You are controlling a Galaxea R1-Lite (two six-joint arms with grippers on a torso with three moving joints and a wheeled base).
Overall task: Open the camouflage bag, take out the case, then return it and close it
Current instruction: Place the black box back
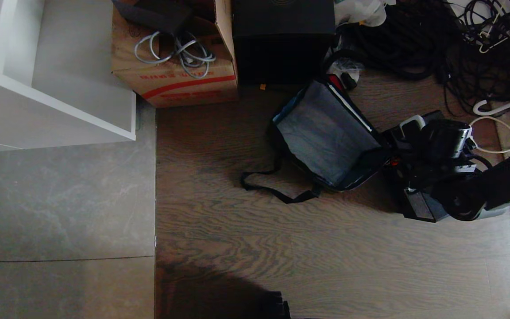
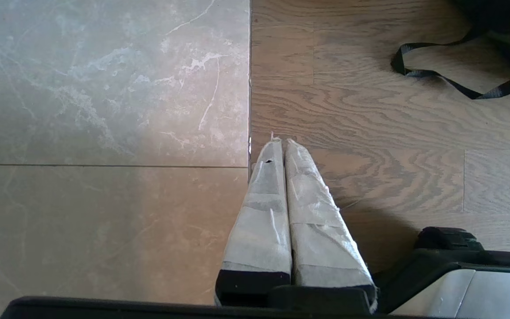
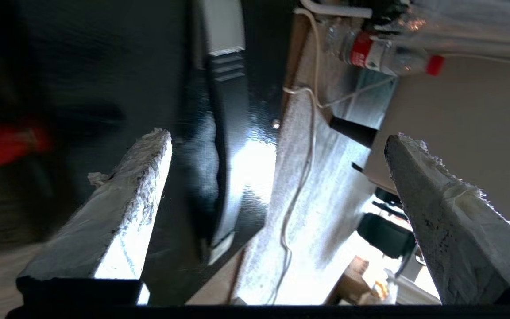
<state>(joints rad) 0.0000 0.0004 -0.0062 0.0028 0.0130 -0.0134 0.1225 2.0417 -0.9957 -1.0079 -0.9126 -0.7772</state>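
Camouflage bag: the camouflage bag (image 1: 328,133) is lying on the wooden floor (image 1: 326,257) at about 2 o'clock from the middle of the head view, its mouth gaping and showing a grey interior with a strip of red at the far rim; the open mouth is likely leaving room for the case to go in or out.
Strap: the black shoulder strap (image 1: 272,188) is trailing loose toward 7 o'clock from the bag, and is also showing in the left wrist view (image 2: 441,75).
Case: the case (image 1: 419,206) is sitting on the floor just beside the bag at its 3 o'clock side, mostly hidden under the arm; in the right wrist view its glossy black face (image 3: 233,168) is lying between the fingers but not touching them.
Right gripper: the right gripper (image 3: 277,146) is hovering over the case with fingers (image 3: 135,186) spread wide and holding nothing, probably lined up to grip or just letting go.
Left gripper: the left gripper (image 2: 281,146) is hanging parked over the seam between tile and wood, its wrapped fingers pressed together and empty.
Surroundings: a brown cardboard box (image 1: 175,75) and a taller black box (image 1: 281,40) are standing at 12 o'clock, with tangled cables (image 1: 436,44) at 2 o'clock.
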